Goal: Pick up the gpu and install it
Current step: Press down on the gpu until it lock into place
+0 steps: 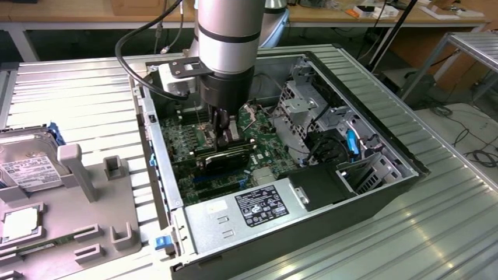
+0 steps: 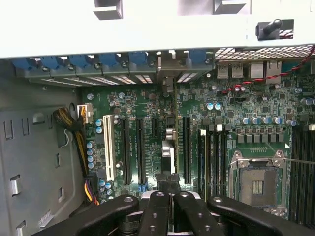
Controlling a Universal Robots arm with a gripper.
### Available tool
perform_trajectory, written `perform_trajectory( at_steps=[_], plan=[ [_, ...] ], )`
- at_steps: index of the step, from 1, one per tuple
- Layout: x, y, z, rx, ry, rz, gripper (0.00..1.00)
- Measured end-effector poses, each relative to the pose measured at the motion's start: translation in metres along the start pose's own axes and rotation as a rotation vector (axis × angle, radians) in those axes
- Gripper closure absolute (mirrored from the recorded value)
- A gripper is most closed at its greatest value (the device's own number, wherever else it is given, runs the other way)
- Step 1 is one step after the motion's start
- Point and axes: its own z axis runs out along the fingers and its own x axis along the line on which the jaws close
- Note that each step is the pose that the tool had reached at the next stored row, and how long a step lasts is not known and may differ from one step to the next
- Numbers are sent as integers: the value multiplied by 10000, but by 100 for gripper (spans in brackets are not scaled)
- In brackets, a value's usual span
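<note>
**Open computer case (image 1: 375,119) on a ribbed metal table (image 1: 78,87), with the arm entering from 12 o'clock.** In the exterior view the arm's column covers the far part of the motherboard (image 1: 269,131) and the upper length of the fingers (image 1: 225,133). The hard drive (image 1: 23,169) at 9 o'clock is cut by the picture's edge.

The gpu (image 1: 221,156) stands on its long edge at the middle of the board, at 6 o'clock of the fingers. Its lower edge is hard to make out, and whether it sits fully in a slot cannot be told. In the wrist view the gpu (image 2: 169,147) appears edge-on as a thin strip, so neither face is legible.

The fingers (image 2: 166,186) are closed tight, pinching the card's upper edge between them. Black expansion slots (image 2: 140,147) run parallel on either side of the card. Its far end reaches toward the row of blue latches (image 2: 78,61) on the rear wall.

In the exterior view the power-supply box (image 1: 257,207) sits at 5 o'clock of the fingers and the drive cage (image 1: 304,108) at 2 o'clock. Open board lies around the card.
</note>
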Motion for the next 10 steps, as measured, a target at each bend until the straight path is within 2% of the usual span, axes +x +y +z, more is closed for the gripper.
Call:
perform_trajectory(
  at_steps=[10],
  plan=[
    [0,0,0,-2,2,65,89]
  ],
)
